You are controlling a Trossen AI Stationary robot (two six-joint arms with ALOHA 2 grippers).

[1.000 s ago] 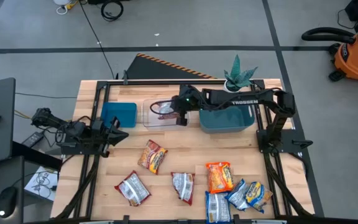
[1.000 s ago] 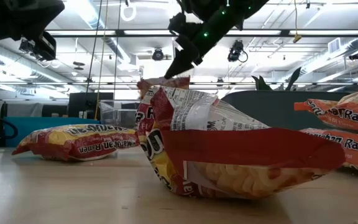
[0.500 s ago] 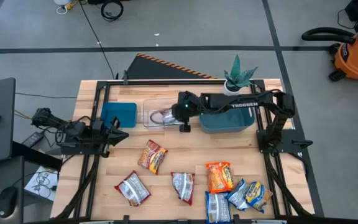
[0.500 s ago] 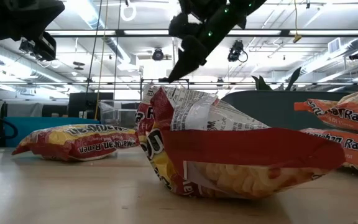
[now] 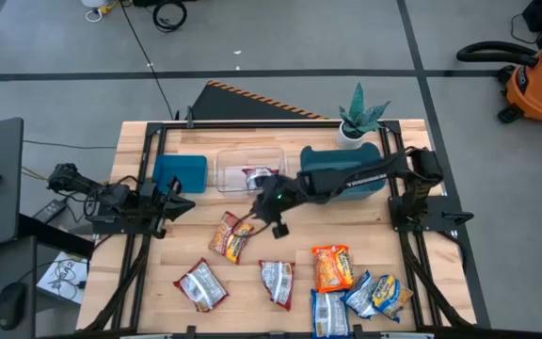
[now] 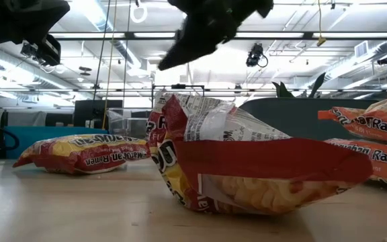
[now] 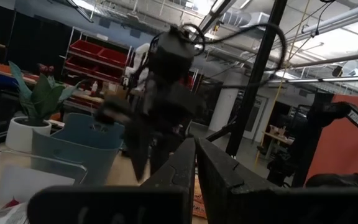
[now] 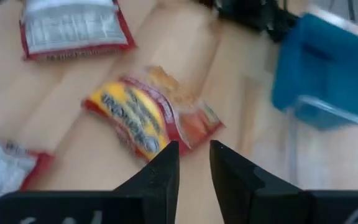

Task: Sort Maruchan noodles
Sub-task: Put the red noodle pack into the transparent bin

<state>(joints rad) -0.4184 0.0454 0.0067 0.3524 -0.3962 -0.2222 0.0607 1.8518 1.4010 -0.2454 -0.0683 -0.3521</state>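
Red-and-yellow noodle packet [image 5: 231, 235] flat on the counter [image 5: 186, 245], label up. Just above, right pincer [image 5: 265, 211] hanging empty, fingers [image 8: 160, 174] narrowly parted. One more packet [image 5: 254, 176] inside the clear tub [image 5: 249, 169], half hidden. Left pincer [image 5: 175, 201] parked at the counter's left edge, fingers nearly together, blurred.

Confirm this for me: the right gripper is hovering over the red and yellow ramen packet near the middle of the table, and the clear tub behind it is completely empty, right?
Not quite. The clear tub is not empty: the high view shows a red packet lying inside it. The rest holds: the right gripper hovers by the red and yellow ramen packet near the middle of the table, its fingers slightly apart and holding nothing in the right wrist view.
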